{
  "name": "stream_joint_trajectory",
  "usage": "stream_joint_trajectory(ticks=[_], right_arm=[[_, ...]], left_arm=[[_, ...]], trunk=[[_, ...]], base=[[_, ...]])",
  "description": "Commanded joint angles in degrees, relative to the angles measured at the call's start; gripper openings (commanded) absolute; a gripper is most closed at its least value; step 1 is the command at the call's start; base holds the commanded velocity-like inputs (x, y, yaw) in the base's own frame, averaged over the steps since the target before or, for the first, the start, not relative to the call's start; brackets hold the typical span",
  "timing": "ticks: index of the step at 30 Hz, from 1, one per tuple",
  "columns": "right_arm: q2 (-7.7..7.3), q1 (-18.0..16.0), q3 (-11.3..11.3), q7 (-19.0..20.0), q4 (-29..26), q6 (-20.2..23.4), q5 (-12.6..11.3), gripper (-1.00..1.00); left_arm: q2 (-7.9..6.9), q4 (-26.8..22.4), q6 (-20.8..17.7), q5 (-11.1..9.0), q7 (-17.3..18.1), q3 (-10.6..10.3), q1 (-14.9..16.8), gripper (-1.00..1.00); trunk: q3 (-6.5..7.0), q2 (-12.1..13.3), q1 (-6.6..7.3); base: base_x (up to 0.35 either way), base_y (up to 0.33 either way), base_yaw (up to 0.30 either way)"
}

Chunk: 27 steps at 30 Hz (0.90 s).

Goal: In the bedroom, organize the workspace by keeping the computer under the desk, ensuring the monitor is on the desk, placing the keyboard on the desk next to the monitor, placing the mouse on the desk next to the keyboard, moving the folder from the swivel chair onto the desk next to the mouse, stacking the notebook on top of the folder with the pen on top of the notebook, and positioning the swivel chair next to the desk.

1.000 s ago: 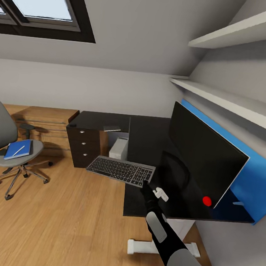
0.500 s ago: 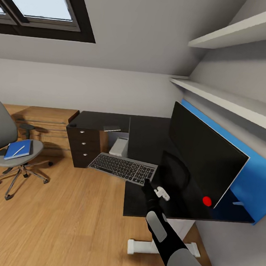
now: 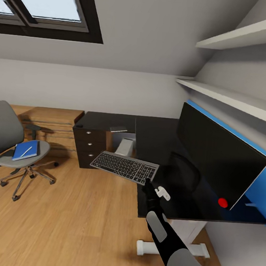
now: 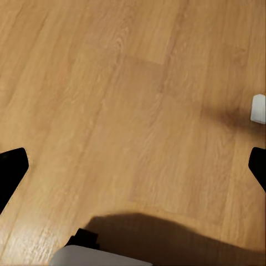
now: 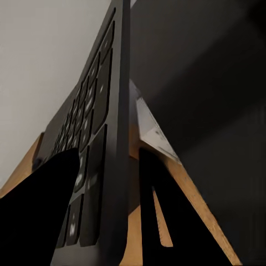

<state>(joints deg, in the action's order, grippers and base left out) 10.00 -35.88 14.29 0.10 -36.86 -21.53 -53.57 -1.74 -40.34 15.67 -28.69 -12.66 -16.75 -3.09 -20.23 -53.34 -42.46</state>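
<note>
Keyboard (image 3: 124,167) hangs in the air at the tabletop (image 3: 156,143) edge, pinched by its near end in the right tool (image 3: 148,186), presumably for setting down beside the monitor (image 3: 220,155). The left tool (image 4: 133,166) is spread open over bare floor. The mouse is nowhere discernible; the computer (image 3: 125,147) is half hidden.

Desk (image 3: 156,139): top glossy black, reflective. Monitor (image 3: 220,157): screen smooth black, slight sheen. Keyboard (image 3: 125,167): matt dk grey casing, black keys. Floor (image 3: 67,224): wood planks w/ visible grain, satin. Swivel chair (image 3: 10,137): grey padded cloth-like seat; base shiny metal. Folder (image 3: 25,150): smooth matt blue.
</note>
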Motion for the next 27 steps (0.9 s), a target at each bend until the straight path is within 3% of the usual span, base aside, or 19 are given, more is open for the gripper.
stream_joint_trajectory(ticks=[1, 7, 24, 26, 27], right_arm=[[0.0, -0.1, 0.2, 0.1, 0.0, -0.4, -0.5, -1.0], [0.0, -0.1, 0.4, 0.0, 0.1, -0.3, -0.6, -1.0], [0.0, -0.1, 0.3, 1.0, 0.2, -0.4, -0.6, -1.0], [0.0, -0.1, 0.3, 0.9, 0.4, -1.5, -0.6, -1.0], [0.0, -0.1, 0.3, 0.8, 0.4, -4.9, -2.4, -1.0]], left_arm=[[-0.11, -0.1, 0.2, -0.5, -0.5, -0.5, 0.0, 1.0], [-0.11, -0.1, 0.2, -0.5, -0.5, -0.5, 0.0, 1.0], [-0.06, 0.0, 0.2, -0.6, -0.4, -0.5, 0.0, 1.0], [-0.03, 0.0, 0.2, -0.6, -0.4, -0.6, 0.0, 1.0], [-0.02, 0.1, 0.2, -0.6, -0.4, -0.6, 0.0, 1.0]], trunk=[[-0.06, -0.1, -0.01], [-0.06, -0.1, -0.01], [-0.06, -0.1, -0.01], [-0.06, -0.1, -0.01], [-0.06, -0.1, -0.01]], base=[[-0.005, 0.267, 0.0], [-0.045, 0.129, 0.0], [-0.001, 0.002, 0.0], [0.0, 0.0, 0.0], [0.0, 0.0, 0.0]])
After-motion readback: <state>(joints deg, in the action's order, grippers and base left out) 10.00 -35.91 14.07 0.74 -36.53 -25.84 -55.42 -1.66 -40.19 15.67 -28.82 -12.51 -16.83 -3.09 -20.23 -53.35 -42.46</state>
